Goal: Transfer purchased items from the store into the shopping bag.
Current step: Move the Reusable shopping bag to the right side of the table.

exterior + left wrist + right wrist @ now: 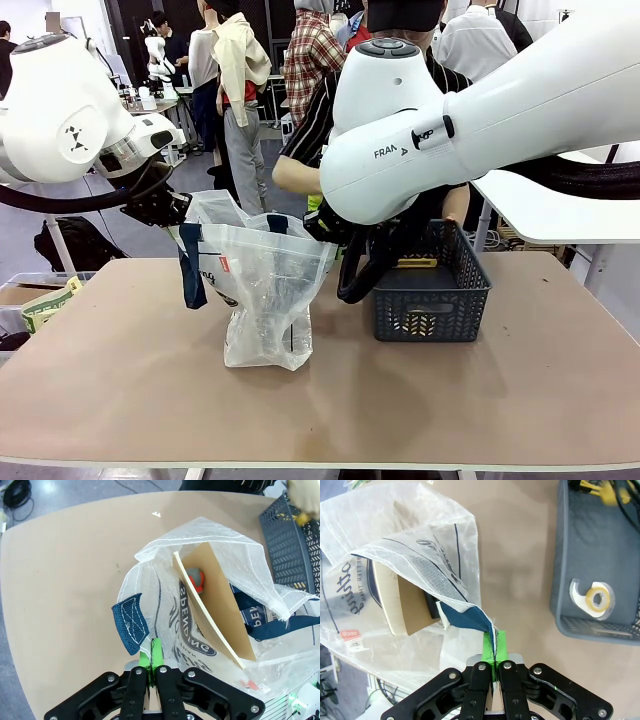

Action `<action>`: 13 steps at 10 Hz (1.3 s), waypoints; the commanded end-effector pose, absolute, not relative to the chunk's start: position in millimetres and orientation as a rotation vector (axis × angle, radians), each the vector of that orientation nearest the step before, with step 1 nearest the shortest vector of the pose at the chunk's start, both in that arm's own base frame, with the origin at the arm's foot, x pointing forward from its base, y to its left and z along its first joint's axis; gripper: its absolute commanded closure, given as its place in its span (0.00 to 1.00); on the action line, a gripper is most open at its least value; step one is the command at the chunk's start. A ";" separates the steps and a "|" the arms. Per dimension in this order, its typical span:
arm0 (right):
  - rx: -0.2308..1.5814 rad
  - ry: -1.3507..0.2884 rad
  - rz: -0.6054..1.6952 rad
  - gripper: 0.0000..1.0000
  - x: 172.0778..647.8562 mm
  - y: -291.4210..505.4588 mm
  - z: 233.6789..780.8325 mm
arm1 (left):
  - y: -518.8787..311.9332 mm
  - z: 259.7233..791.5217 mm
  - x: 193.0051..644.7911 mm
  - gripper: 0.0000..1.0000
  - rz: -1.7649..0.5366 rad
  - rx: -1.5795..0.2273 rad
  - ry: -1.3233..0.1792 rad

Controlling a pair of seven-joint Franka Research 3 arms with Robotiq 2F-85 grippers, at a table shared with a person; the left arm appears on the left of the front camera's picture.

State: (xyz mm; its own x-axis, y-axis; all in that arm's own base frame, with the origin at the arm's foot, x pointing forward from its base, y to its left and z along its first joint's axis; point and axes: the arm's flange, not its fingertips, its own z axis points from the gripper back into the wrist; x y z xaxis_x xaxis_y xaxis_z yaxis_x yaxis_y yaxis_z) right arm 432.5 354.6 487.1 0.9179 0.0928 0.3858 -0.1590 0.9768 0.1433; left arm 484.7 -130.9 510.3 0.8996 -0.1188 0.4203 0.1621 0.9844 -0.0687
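Left wrist view, left tool (154, 652) clamped on the shopping bag (200, 537) rim, right tool (494, 645) pinched shut on the opposite edge, bag stood open on the tabletop (120, 370), near the grey basket (430, 310).

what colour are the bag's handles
Dark navy with white stitching; the strap handle of the shopping bag shows best in the left wrist view.
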 end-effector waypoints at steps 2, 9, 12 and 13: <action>0.173 -0.388 0.128 1.00 432.1 353.3 485.8 | -127.5 510.8 484.8 1.00 -0.137 -0.104 -0.436; 0.173 -0.388 0.128 1.00 432.1 353.3 485.8 | -127.5 510.8 484.8 1.00 -0.137 -0.104 -0.436; 0.173 -0.388 0.128 1.00 432.1 353.3 485.8 | -127.5 510.8 484.8 1.00 -0.137 -0.104 -0.436; 0.173 -0.388 0.128 1.00 432.1 353.3 485.8 | -127.5 510.8 484.8 1.00 -0.137 -0.104 -0.436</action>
State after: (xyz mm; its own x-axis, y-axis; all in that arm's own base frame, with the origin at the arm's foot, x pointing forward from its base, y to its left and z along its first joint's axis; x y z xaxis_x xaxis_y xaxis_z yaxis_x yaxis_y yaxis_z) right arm 432.5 354.6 487.1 0.9179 0.0928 0.3858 -0.1590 0.9768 0.1433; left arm 484.7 -130.9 510.3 0.8996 -0.1188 0.4203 0.1621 0.9844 -0.0687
